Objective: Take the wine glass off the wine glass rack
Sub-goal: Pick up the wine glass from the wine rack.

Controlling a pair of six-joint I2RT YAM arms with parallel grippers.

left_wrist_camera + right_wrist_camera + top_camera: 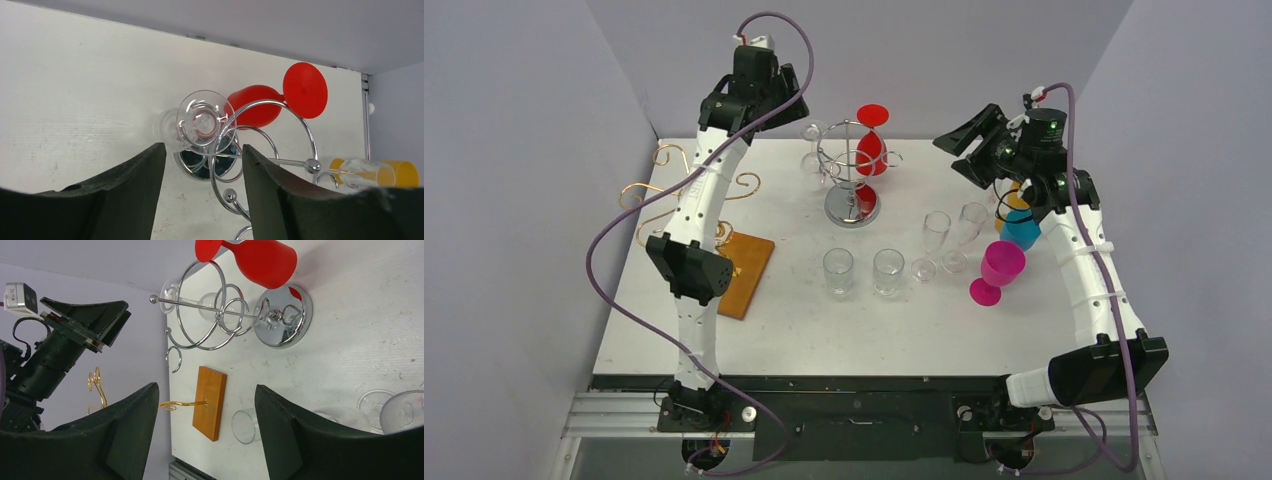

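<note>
The wine glass (201, 121) is clear, see-through plastic or glass, with a flat round foot and a short stem. It hangs in a wire loop on the left side of the rack (852, 207), at the far middle of the table (984, 330). In the left wrist view its foot faces the camera, with the bowl behind it and a little to the left. A red wine glass (872, 150) hangs on the far side of the same chrome rack, foot up and tilted.

The left gripper (202, 150) is just short of the clear glass. Its jaws stand apart, the foot shows in the gap beyond them, and they grip nothing. The right gripper (206, 389) hangs off to the right of the rack, jaws also apart and empty. Two clear tumblers (838, 270) stand near the table's middle.
</note>
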